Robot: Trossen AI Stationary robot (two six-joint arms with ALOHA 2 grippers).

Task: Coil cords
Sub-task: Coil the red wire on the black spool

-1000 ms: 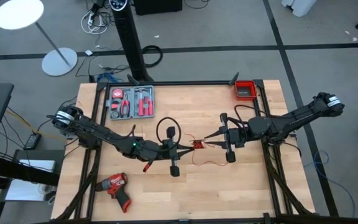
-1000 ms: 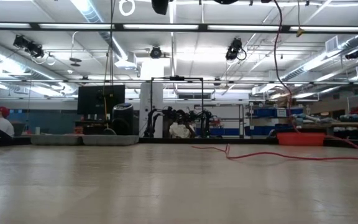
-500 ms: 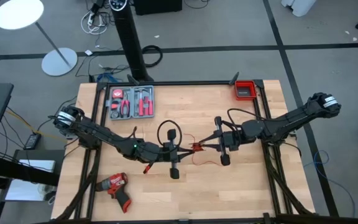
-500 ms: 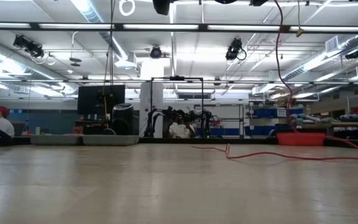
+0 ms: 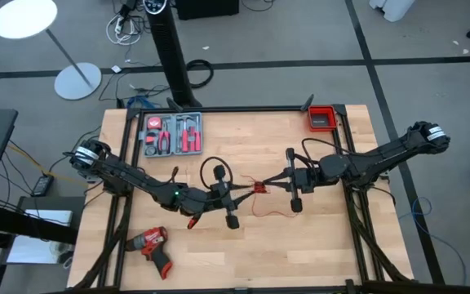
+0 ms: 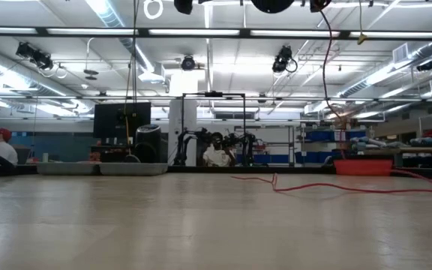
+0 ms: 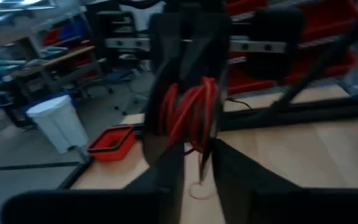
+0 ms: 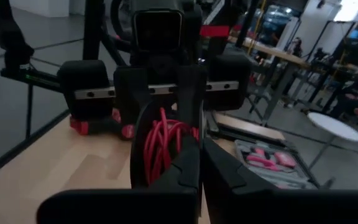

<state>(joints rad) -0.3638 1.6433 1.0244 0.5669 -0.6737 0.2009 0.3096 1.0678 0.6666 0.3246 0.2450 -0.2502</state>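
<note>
Jaws of the right gripper [image 5: 261, 189] have just pinched shut on the red wire [image 8: 161, 148] bundle, while the left gripper [image 5: 250, 193], facing it, loosens to hand it over.

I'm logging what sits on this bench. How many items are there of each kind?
Cords: 1, red wire
Drills: 1
Tool cases: 1
Red bins: 1
Total: 4

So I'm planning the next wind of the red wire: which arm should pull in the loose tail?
Probably the left. The right gripper is shut on the red wire coil mid-table, while the left gripper has opened beside it, with the tail lying nearby.
</note>
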